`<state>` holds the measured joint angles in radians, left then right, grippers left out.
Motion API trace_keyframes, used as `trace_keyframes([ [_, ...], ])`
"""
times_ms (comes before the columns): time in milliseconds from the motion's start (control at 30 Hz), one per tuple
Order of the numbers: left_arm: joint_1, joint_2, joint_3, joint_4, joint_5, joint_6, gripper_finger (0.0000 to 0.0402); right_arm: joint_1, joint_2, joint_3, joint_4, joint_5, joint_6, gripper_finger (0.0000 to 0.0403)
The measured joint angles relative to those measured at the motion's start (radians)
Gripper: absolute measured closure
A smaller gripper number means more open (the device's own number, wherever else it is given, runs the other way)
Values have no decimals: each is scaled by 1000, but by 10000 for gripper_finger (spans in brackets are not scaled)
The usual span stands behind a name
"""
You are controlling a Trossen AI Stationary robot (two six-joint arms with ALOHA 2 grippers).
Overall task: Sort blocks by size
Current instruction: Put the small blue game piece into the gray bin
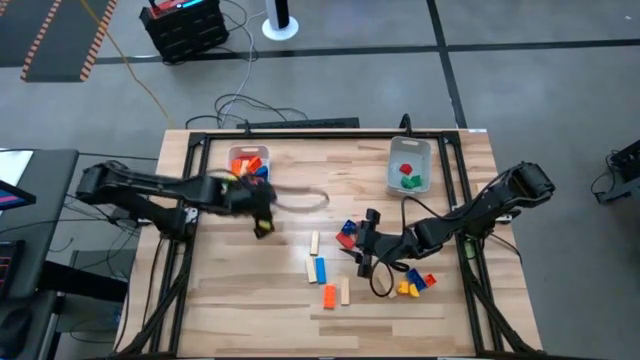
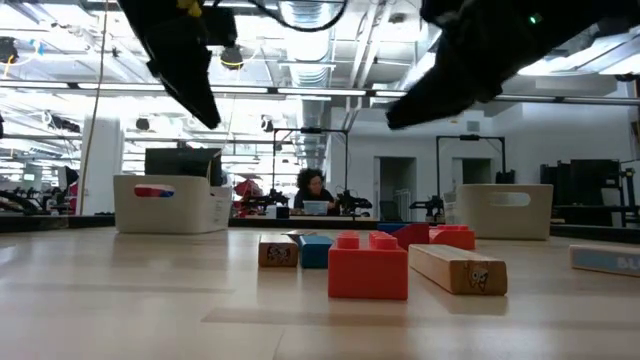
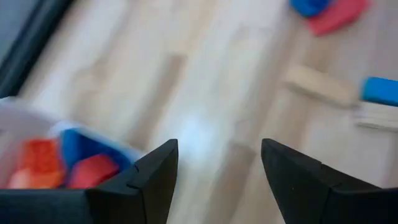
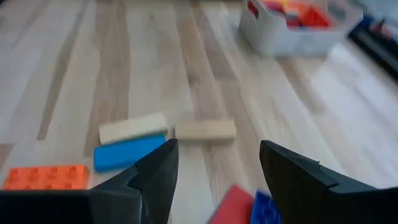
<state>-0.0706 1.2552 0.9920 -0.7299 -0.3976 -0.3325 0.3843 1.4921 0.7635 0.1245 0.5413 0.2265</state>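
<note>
Loose blocks lie flat on the wooden table (image 1: 230, 290): a tan bar (image 1: 314, 241), a blue bar (image 1: 320, 268), an orange brick (image 1: 329, 296), a tan bar (image 1: 345, 291), a red and blue pair (image 1: 347, 233), and a yellow, blue and red cluster (image 1: 415, 285). My left gripper (image 1: 262, 222) is open and empty (image 3: 217, 149), above the table just near of the left bin (image 1: 248, 163). My right gripper (image 1: 362, 245) is open and empty (image 4: 214, 149), hovering beside the red and blue pair (image 4: 239, 208).
The left clear bin (image 3: 56, 162) holds red, orange and blue blocks. The right clear bin (image 1: 410, 165) holds green and red blocks. A loose cable (image 1: 300, 200) hangs from my left arm. A dark metal frame (image 1: 180, 250) edges the table. A person sits in the room beyond (image 2: 313, 190).
</note>
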Motion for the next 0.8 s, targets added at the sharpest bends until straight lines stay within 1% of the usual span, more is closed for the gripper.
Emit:
trace_keyframes([
  [133, -93, 101, 0, 102, -9, -45, 178, -20, 0, 0, -128, 22, 136, 149],
  [233, -139, 175, 0, 194, -63, -53, 178, -38, 1, 0, -237, 44, 210, 149],
  [333, -159, 231, -1, 291, -113, -25, 178, -57, 2, 0, -321, 47, 248, 149],
  [400, -159, 262, -1, 356, -134, -8, 178, -66, 2, 0, -360, 23, 246, 149],
  [467, -153, 290, -1, 403, -135, -3, 178, -61, 2, 0, -394, -11, 196, 149],
  [633, -166, 355, -1, 442, -137, -3, 178, -20, 2, 0, -431, -21, 150, 149],
  [733, -180, 390, -2, 490, -156, 14, 178, -38, 2, -25, -388, -20, 126, 149],
  [800, -185, 411, -2, 545, -176, 45, 178, -67, 3, -59, -301, -20, 92, 149],
])
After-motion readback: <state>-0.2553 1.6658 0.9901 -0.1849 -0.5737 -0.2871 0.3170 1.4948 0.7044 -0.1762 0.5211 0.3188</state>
